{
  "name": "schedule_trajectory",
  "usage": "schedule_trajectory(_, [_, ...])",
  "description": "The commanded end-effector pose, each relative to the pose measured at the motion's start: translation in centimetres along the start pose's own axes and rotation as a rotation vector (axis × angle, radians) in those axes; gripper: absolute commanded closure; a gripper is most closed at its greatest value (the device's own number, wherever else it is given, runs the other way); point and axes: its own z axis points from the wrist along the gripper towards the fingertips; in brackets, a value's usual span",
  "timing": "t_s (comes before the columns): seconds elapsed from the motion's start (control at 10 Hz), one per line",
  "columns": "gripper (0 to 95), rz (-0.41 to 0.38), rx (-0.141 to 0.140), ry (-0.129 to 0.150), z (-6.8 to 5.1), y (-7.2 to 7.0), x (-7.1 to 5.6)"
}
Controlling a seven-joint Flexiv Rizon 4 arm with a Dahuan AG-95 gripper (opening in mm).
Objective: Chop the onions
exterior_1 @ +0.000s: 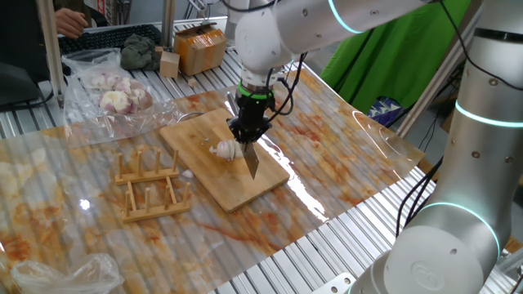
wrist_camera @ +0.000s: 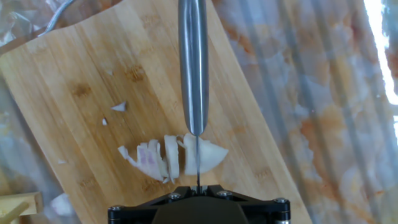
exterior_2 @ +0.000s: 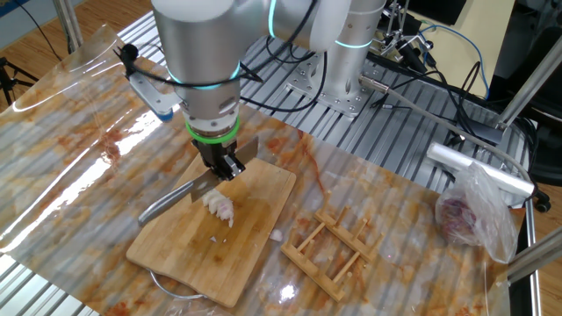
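Observation:
The onion (wrist_camera: 174,157) lies on a bamboo cutting board (wrist_camera: 81,93) as a row of pale slices with a faint pink tinge. My gripper (wrist_camera: 198,186) is shut on a steel knife (wrist_camera: 193,62), gripping its thin blade from above. The blade is held edge-down just above the onion, between the slices and the uncut end, and the rounded steel handle reaches out past the onion. In one fixed view the gripper (exterior_1: 248,131) sits right over the onion (exterior_1: 225,150). From the other side the onion (exterior_2: 219,207) shows just below the gripper (exterior_2: 226,167), with the knife (exterior_2: 167,204) handle pointing left.
Small onion scraps (wrist_camera: 119,106) lie loose on the board. A wooden rack (exterior_1: 151,184) stands just left of the board (exterior_1: 237,184). A clear bag of purplish onions (exterior_1: 114,94) and a cardboard box (exterior_1: 200,47) sit at the back. A stained clear sheet covers the table.

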Motion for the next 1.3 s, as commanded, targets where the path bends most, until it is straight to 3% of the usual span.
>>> schedule_trajectory(0.1, [95.0,0.002,-0.002,0.000,0.3,0.0,0.0])
schedule_trajectory(0.3, [95.0,-0.001,0.000,0.011,-0.7,-0.1,0.1])
schedule_trajectory(0.5, [95.0,0.002,-0.004,0.010,-0.5,-0.1,0.1])
schedule_trajectory(0.6, [95.0,0.004,-0.009,0.011,-0.3,-0.1,0.1])
schedule_trajectory(0.8, [95.0,0.005,-0.022,-0.005,1.8,0.2,-0.1])
schedule_trajectory(0.9, [95.0,0.005,-0.027,-0.011,2.2,0.2,-0.1])
schedule_trajectory(1.3, [95.0,0.008,-0.032,-0.007,2.1,0.4,0.0])
